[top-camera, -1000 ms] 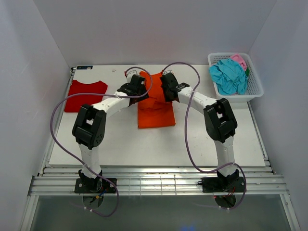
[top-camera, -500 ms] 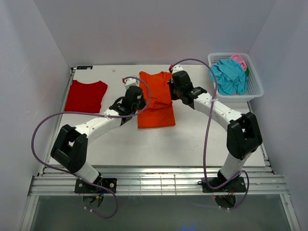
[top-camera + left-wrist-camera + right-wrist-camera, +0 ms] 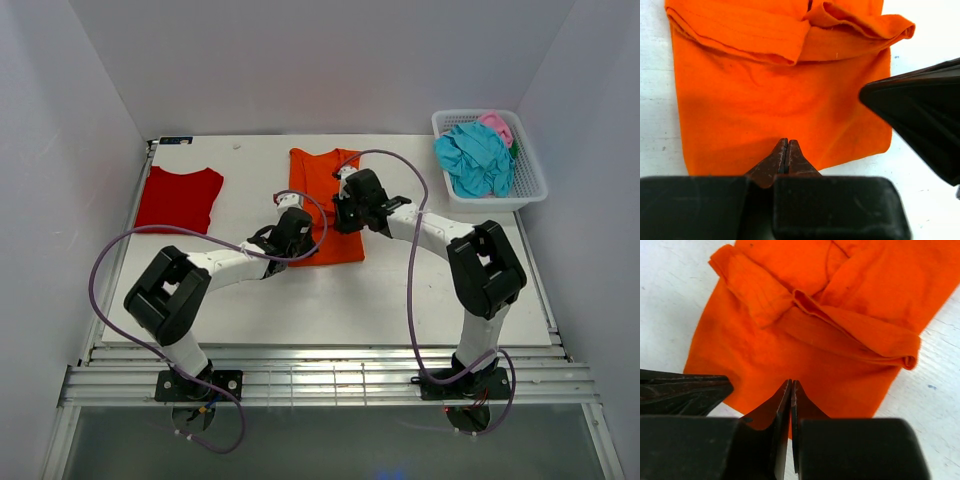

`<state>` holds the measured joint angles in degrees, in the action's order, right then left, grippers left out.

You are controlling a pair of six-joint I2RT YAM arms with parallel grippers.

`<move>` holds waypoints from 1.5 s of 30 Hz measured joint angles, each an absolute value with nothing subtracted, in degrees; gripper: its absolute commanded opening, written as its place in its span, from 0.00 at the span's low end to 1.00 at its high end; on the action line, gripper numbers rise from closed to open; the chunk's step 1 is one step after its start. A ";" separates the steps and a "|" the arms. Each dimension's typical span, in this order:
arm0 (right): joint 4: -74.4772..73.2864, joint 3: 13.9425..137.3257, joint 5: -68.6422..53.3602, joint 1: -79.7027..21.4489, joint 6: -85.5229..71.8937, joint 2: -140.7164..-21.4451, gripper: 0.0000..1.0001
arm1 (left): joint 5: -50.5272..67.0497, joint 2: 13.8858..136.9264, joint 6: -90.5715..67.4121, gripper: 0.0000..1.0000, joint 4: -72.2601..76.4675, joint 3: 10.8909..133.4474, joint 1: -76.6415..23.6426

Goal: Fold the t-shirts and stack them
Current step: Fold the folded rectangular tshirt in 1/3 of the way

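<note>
Top external view: The orange t-shirt (image 3: 318, 178) lies folded into an oblong at the middle of the table (image 3: 420, 295), toward the far side. The left pincer (image 3: 293, 232) sits over the shirt's near left corner. The right pincer (image 3: 350, 206) sits over its right edge. The red t-shirt (image 3: 180, 198) lies flat at the far left, well apart from the orange one. The basket (image 3: 531, 186) stands at the far right corner and holds a crumpled teal t-shirt (image 3: 475, 157) with a pink t-shirt (image 3: 497, 124) behind it.

Left wrist view: The left pincer's fingertips are pressed together at the near hem of the orange t-shirt. Whether cloth is caught between them cannot be told. The tucked-in sleeves form ridges across the middle of the shirt. Part of the right pincer shows as a dark wedge at the right, just beside the cloth.

Right wrist view: The right pincer's fingertips are likewise together, over the shirt's near edge. Any grip on the cloth cannot be confirmed. The left pincer shows at the lower left, beside the same edge.
</note>
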<state>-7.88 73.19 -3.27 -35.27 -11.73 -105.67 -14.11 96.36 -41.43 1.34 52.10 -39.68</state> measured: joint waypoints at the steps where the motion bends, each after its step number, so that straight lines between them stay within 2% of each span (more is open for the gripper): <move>1: -7.35 73.19 -4.08 -35.29 -11.88 -105.91 0.08 | -14.11 96.36 -41.45 0.00 1.80 52.10 -39.68; 18: -5.37 75.09 -8.32 -35.40 -13.61 -113.40 0.08 | -14.17 98.50 -42.06 0.00 4.36 49.19 -39.83; 40: -6.26 89.03 -6.79 -35.38 -12.82 -124.38 0.08 | -14.72 98.54 -42.74 0.00 6.57 46.39 -39.83; 45: -7.90 96.51 -5.34 -35.24 -11.57 -127.09 0.08 | -14.81 96.47 -43.35 0.00 6.42 44.18 -39.83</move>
